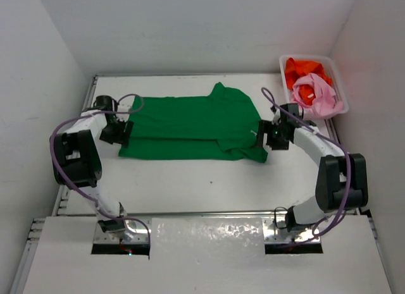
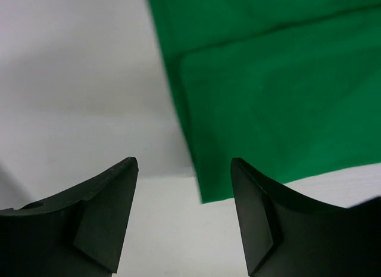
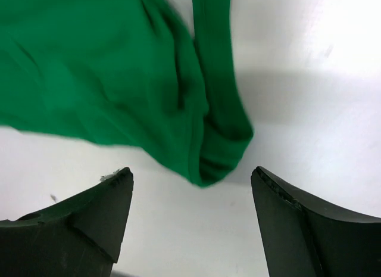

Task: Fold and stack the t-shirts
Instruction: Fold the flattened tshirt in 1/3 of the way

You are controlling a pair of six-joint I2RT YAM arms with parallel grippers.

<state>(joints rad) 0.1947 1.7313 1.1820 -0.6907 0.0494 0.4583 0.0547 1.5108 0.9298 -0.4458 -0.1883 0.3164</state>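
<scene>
The green t-shirt (image 1: 190, 126) lies flat on the table, folded lengthwise into a wide band, one sleeve sticking out at the far side. My left gripper (image 1: 124, 133) is open and empty at the shirt's left edge; the left wrist view shows the shirt's near-left corner (image 2: 250, 104) just ahead of the jaws. My right gripper (image 1: 261, 138) is open and empty at the shirt's right end; the right wrist view shows a bunched sleeve tip (image 3: 214, 152) just ahead of it. The orange t-shirt (image 1: 305, 69) and the pink t-shirt (image 1: 314, 91) lie crumpled in the white basket (image 1: 338, 85).
The basket stands at the far right corner against the right wall. White walls enclose the table on three sides. Bare table (image 1: 190, 180) lies between the shirt and the arm bases.
</scene>
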